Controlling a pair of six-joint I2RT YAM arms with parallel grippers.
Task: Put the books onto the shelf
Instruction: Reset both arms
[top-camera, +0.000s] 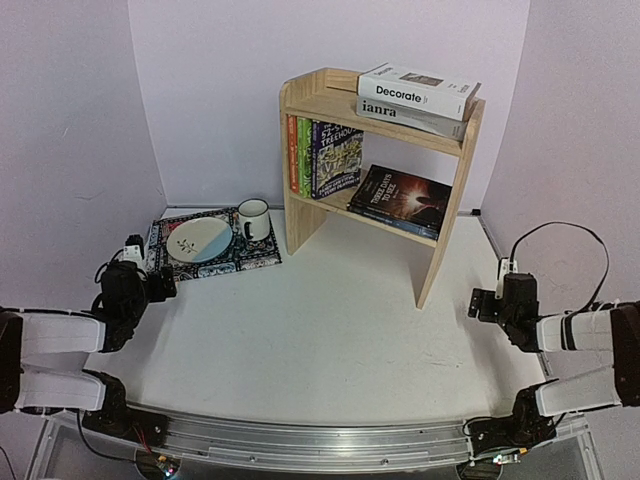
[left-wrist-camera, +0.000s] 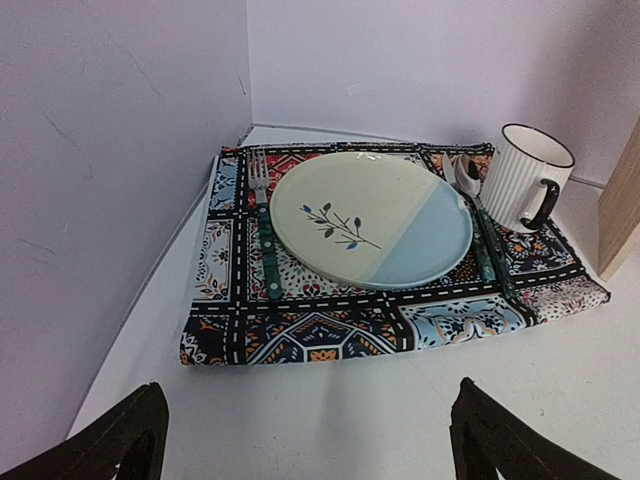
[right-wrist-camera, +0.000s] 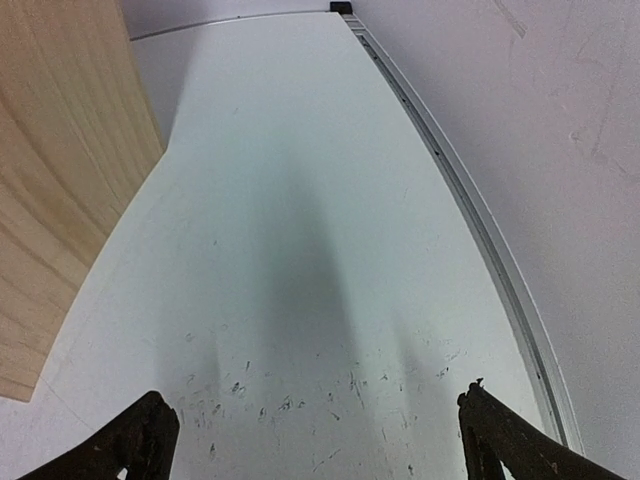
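Well beyond your left pincer and right pincer, both gaping empty, the books rest on the pine shelf; likely nothing is left to grasp.

top: high, behind arm bases, looks down on whole desk | left wrist: low, close, faces placemat in far-left corner; top shares it | right wrist: low, faces desk along shelf side panel; top shares it
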